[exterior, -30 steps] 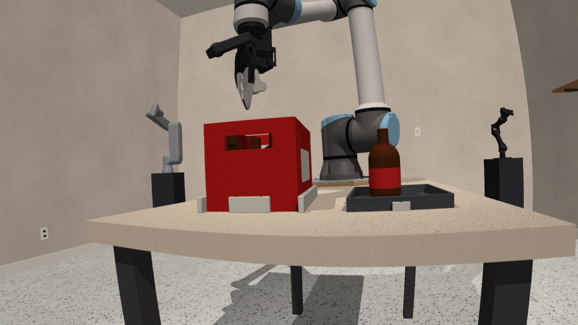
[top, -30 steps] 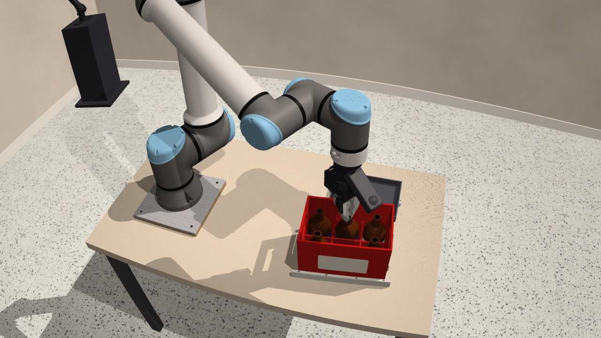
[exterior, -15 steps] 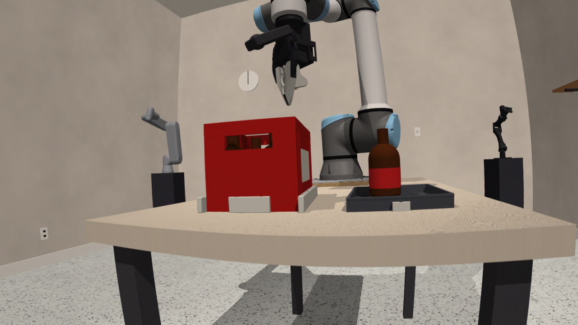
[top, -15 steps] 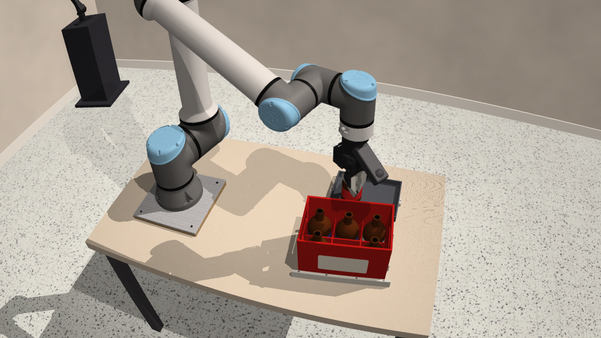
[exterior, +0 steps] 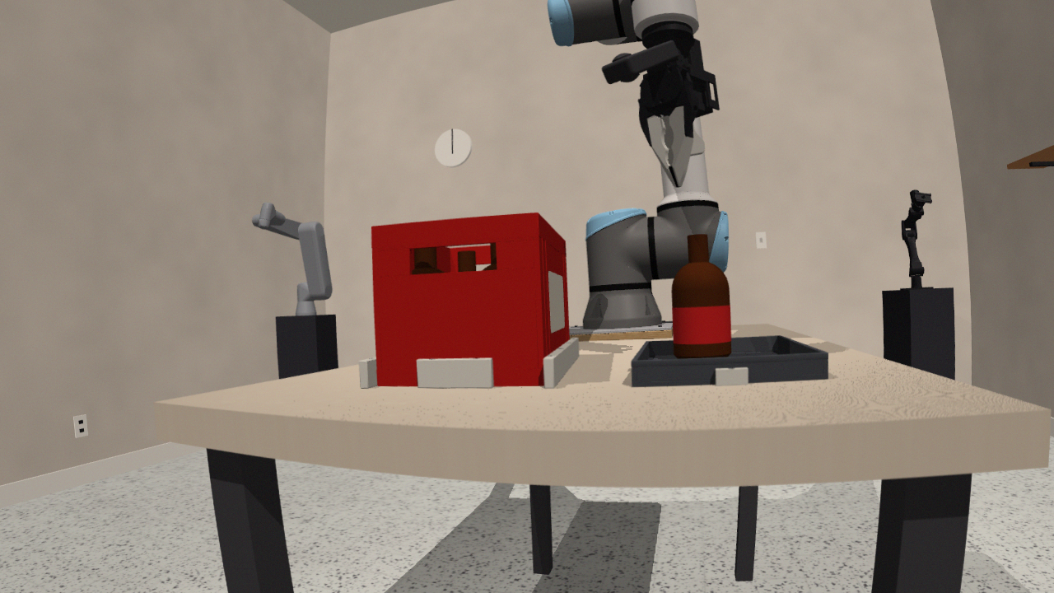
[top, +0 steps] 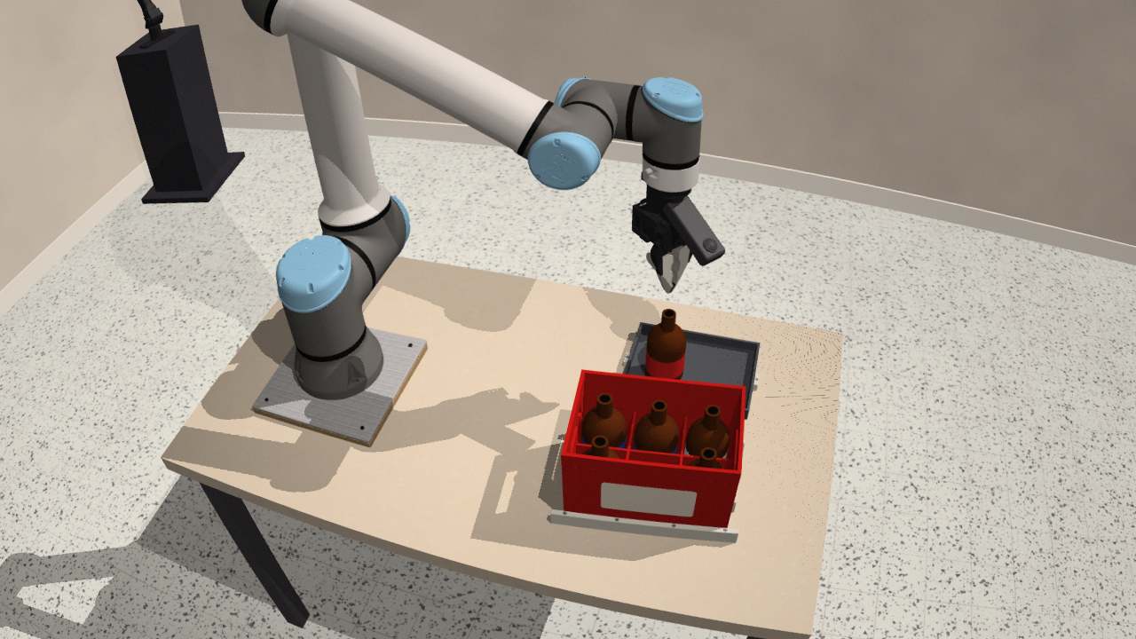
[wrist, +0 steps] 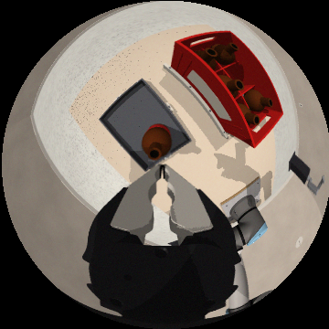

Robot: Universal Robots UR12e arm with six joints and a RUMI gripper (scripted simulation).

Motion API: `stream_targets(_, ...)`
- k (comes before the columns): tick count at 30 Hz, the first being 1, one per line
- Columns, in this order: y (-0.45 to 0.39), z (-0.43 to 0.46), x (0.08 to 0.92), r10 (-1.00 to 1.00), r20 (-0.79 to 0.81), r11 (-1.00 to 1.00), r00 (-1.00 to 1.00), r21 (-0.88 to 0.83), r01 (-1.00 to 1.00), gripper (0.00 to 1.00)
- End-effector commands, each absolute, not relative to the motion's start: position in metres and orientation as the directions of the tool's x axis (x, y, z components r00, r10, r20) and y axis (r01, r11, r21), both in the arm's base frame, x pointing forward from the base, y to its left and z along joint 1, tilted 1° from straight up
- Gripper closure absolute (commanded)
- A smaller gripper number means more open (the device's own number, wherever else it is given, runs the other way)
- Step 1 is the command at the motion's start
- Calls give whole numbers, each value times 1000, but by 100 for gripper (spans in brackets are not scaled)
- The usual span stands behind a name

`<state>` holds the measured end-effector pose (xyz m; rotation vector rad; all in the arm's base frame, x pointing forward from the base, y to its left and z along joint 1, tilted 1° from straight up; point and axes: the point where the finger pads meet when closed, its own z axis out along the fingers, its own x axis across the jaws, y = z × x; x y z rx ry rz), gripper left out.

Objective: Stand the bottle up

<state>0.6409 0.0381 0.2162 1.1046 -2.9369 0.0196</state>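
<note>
Clenched on nothing, above the bottle
The gripper (top: 672, 288) (exterior: 677, 183) (wrist: 162, 165) hovers apart from the bottle (top: 666, 350) (exterior: 701, 295) (wrist: 156, 142), which stands upright below it in the tray (top: 753, 373) (exterior: 788, 371) (wrist: 123, 144), neck up, likely suiting a grasp from above; the crate (top: 650, 499) (exterior: 456, 317) (wrist: 183, 55) sits lower, off to one side.

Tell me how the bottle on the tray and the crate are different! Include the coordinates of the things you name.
The bottle (top: 666, 350) (exterior: 701, 295) (wrist: 156, 142) is round and brown, while the crate (top: 650, 491) (exterior: 456, 317) (wrist: 267, 130) is boxy and red. The bottle stands in the dark tray (top: 754, 373) (exterior: 781, 368) (wrist: 121, 98), but the crate stands outside it. Both have red on them: the bottle's label and the crate's walls.
</note>
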Motion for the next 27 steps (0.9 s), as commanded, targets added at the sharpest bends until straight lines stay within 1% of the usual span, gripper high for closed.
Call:
stream_targets(1, 60, 217, 641, -656, 10, 755, -755, -14, -656, 100)
stream_targets(11, 60, 217, 641, -656, 10, 755, -755, -14, -656, 100)
stream_targets(12, 60, 217, 641, -656, 10, 755, -755, -14, -656, 62)
stream_targets(27, 60, 217, 641, -656, 10, 755, -755, -14, -656, 62)
